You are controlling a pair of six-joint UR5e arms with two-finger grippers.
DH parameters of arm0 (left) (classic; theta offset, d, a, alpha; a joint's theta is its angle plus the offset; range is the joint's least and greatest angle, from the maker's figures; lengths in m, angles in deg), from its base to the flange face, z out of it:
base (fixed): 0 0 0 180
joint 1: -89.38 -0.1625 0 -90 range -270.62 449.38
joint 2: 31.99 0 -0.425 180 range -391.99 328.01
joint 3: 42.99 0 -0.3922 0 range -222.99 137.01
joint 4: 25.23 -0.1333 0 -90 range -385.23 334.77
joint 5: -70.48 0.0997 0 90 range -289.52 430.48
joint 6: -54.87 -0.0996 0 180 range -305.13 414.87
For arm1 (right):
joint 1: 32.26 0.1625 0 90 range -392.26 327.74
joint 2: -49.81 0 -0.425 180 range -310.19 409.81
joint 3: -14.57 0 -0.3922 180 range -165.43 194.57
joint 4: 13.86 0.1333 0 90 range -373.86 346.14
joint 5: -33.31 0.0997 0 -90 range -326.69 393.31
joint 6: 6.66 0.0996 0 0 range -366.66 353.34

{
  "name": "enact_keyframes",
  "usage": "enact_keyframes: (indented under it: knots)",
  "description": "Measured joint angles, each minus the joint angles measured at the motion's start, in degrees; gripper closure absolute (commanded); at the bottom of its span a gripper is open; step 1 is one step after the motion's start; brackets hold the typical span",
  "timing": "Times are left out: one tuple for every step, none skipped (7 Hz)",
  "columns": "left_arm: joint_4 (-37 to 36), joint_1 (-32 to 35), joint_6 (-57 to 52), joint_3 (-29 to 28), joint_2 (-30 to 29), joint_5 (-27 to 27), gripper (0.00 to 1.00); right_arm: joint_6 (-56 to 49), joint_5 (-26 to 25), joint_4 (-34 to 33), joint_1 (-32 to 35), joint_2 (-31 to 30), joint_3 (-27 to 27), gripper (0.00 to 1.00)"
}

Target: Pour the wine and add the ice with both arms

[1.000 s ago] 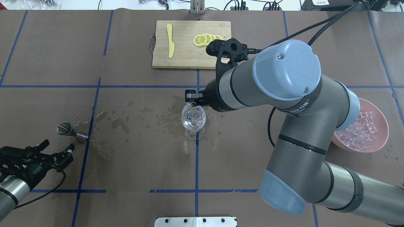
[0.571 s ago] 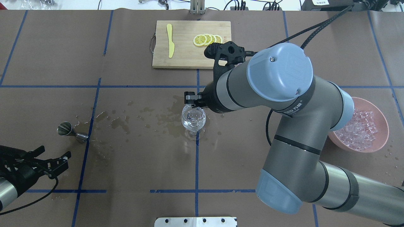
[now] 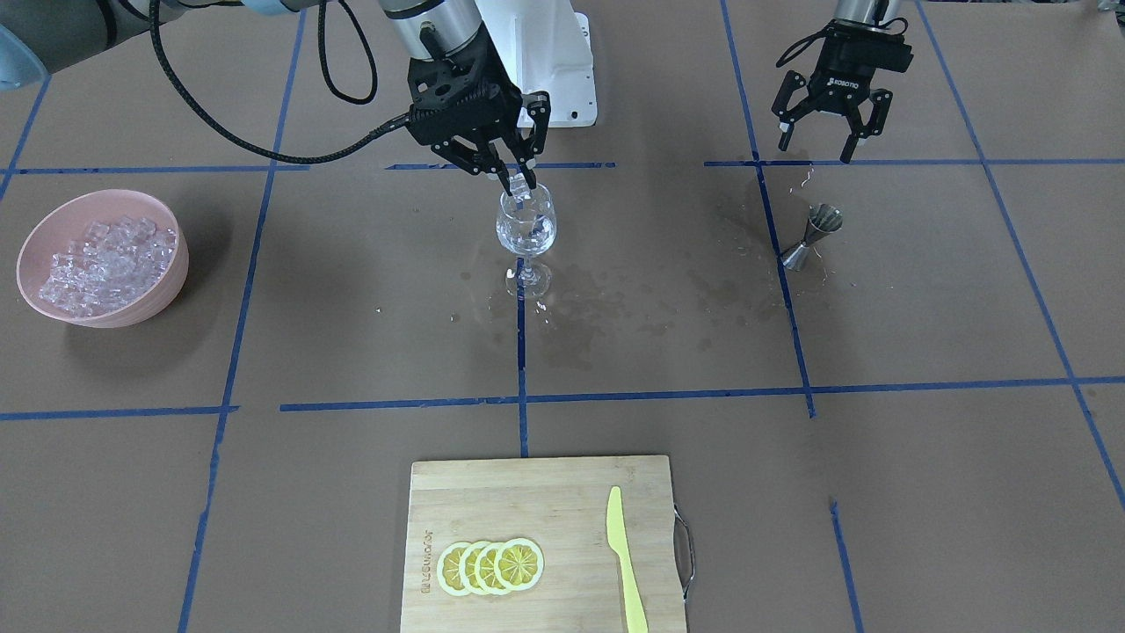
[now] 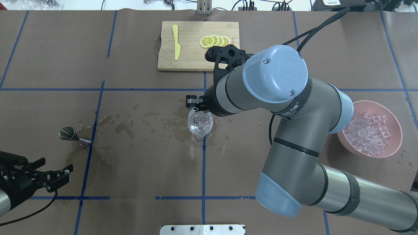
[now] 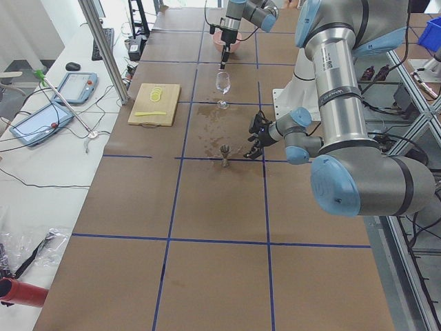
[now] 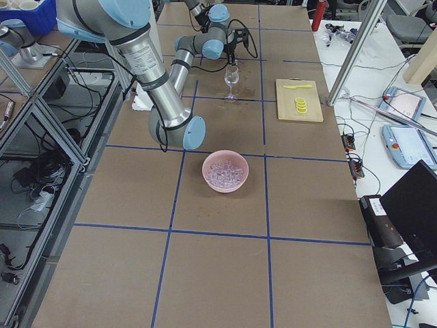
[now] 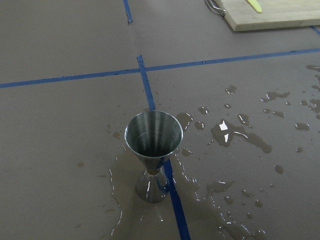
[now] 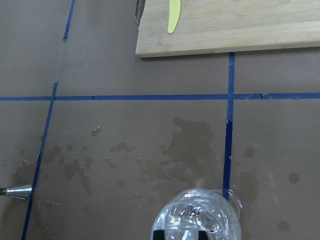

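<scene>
Two grippers seen from the front: right gripper (image 3: 518, 180) pinched narrow on one ice cube (image 3: 522, 185), just above the rim of the wine glass (image 3: 526, 220), clear wine (image 3: 526, 239) inside. Over on the right, left gripper (image 3: 817, 148) spread wide, empty, just far of the jigger (image 3: 813, 236). Overhead: ice (image 4: 370, 133) heaped in the pink bowl (image 4: 396, 130), far right. Left wrist: jigger upright in a puddle (image 7: 120, 200).

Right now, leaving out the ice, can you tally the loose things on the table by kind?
wine glass: 1
jigger: 1
pink bowl: 1
cutting board: 1
yellow knife: 1
lemon slices: 4
Total: 9
</scene>
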Motion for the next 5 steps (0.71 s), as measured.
enact_keyframes:
  knots:
    - [-3.4, 0.0, 0.0, 2.3, 0.2, -1.1, 0.0, 0.0, -0.2, 0.0, 0.0, 0.5, 1.1, 1.0]
    - [-6.2, 0.0, 0.0, 4.3, 0.2, -2.2, 0.0, 0.0, -0.3, 0.0, -0.2, 0.8, 1.8, 1.0]
    - [-7.6, 0.1, 0.0, 5.7, 0.2, -3.0, 0.0, 0.0, -0.5, 0.0, -0.5, 0.9, 2.0, 1.0]
    - [-8.5, 0.3, 0.0, 6.7, 0.2, -3.9, 0.0, 0.2, -1.0, 0.0, -1.2, 0.9, 2.0, 1.0]
    - [-9.5, 0.6, 0.0, 7.6, 0.2, -5.0, 0.0, 0.5, -1.3, 0.0, -1.7, 0.9, 2.1, 0.84]
